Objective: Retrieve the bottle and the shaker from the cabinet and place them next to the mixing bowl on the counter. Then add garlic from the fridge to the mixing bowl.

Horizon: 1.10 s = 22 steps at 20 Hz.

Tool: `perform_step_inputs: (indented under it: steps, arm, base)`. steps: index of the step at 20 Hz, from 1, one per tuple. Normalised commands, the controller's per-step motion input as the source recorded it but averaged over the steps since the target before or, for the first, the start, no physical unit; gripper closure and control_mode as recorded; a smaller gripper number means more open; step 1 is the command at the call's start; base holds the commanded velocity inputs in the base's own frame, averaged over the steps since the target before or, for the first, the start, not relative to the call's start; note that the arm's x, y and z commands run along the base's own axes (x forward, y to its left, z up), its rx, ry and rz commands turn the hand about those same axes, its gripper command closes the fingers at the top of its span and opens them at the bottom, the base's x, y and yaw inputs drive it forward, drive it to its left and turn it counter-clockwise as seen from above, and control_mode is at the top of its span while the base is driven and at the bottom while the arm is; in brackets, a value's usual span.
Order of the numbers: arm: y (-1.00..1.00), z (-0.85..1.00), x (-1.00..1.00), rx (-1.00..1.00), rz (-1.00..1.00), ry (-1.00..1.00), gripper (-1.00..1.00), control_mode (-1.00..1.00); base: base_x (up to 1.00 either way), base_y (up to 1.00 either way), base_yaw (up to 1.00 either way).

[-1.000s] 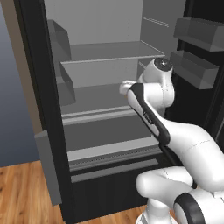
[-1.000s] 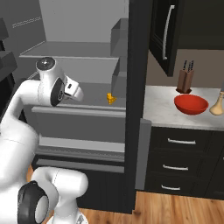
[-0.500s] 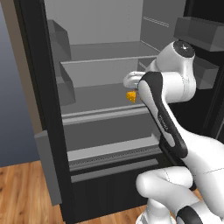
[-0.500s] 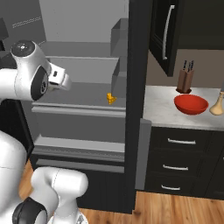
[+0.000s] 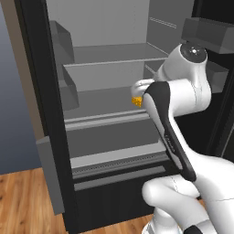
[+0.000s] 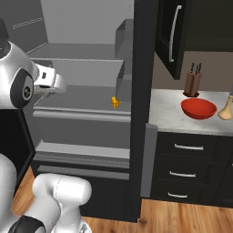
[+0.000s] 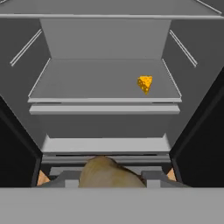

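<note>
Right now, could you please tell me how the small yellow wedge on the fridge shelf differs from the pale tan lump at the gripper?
The yellow wedge is bright, angular and speckled; the tan lump is dull and rounded. The wedge rests on the fridge shelf; the lump sits between the gripper fingers, off the shelf. Both are small.

Looking straight into the open fridge (image 7: 109, 39), light grey inside with dark edges on both sides. There's a flat shelf (image 7: 87, 83) in the middle, and a small yellow-orange wedge of cheese (image 7: 145, 83) sits on it toward the right, near the front edge. Below the shelf are a couple of grey ledges stepping down. Right at the bottom, a tan roundish lump, the garlic (image 7: 109, 174), sits between the fingers, which are mostly hidden, so the grip itself is hard to make out.
</note>
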Motion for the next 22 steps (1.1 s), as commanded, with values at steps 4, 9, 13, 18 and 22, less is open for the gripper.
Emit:
perform_step_inputs:
  steps: [4,9,13,18,22]
  arm:
    - [0.00,0.33,-0.46,0.07,0.00,-0.10,1.00,-1.00]
    - [0.00,0.00,-0.03,0.00,0.00,-0.01,1.00,-1.00]
    - [0.00,0.00,0.00,0.00,0.00,0.00,1.00,-1.00]
    - [0.00,0.00,0.00,0.00,0.00,0.00,1.00,1.00]
    - [0.00,0.00,0.00,0.00,0.00,0.00,1.00,1.00]
  base:
    - [0.00,0.00,0.00]
    - [0.00,0.00,0.00]
    - [0.00,0.00,0.00]
    - [-0.52,0.00,-0.02]
    - [-1.00,0.00,-0.02]
